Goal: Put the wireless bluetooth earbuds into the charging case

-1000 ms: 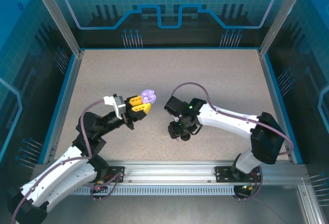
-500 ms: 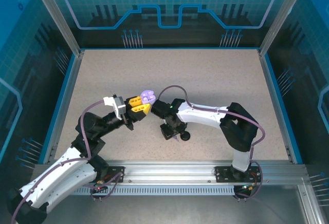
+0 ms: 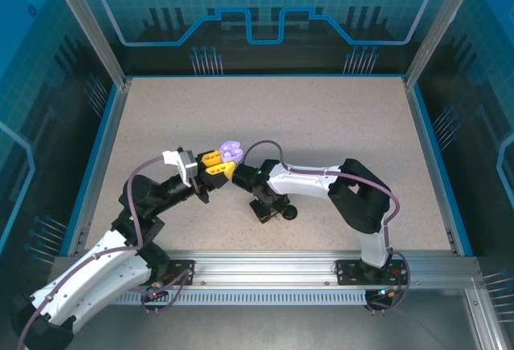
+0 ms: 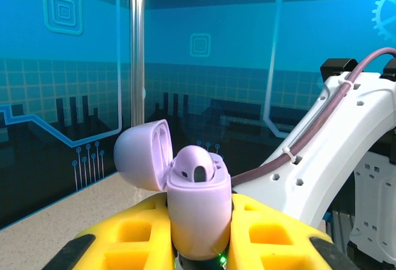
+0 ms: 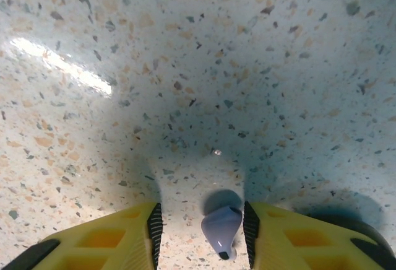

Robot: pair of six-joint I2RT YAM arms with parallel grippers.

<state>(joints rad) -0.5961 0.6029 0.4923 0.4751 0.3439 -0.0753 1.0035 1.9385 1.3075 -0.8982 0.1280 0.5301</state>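
The lilac earbud (image 5: 221,230) lies on the speckled tabletop (image 5: 185,65) at the bottom centre of the right wrist view, between the yellow fingers (image 5: 111,239) of your right gripper (image 5: 200,213). It sits close to the pad on the frame's right, with a gap at the other, so the jaws are parted and nothing is clamped. By my reading you are at the pick-up step. Low centre in the left wrist view, your left gripper (image 4: 198,248) is clamped on the lilac charging case (image 4: 197,208), its lid (image 4: 143,155) flipped back leftward. Next, close squarely on the earbud, lift it, and lower its stem into the case's socket (image 4: 197,174), which calls for fine alignment.
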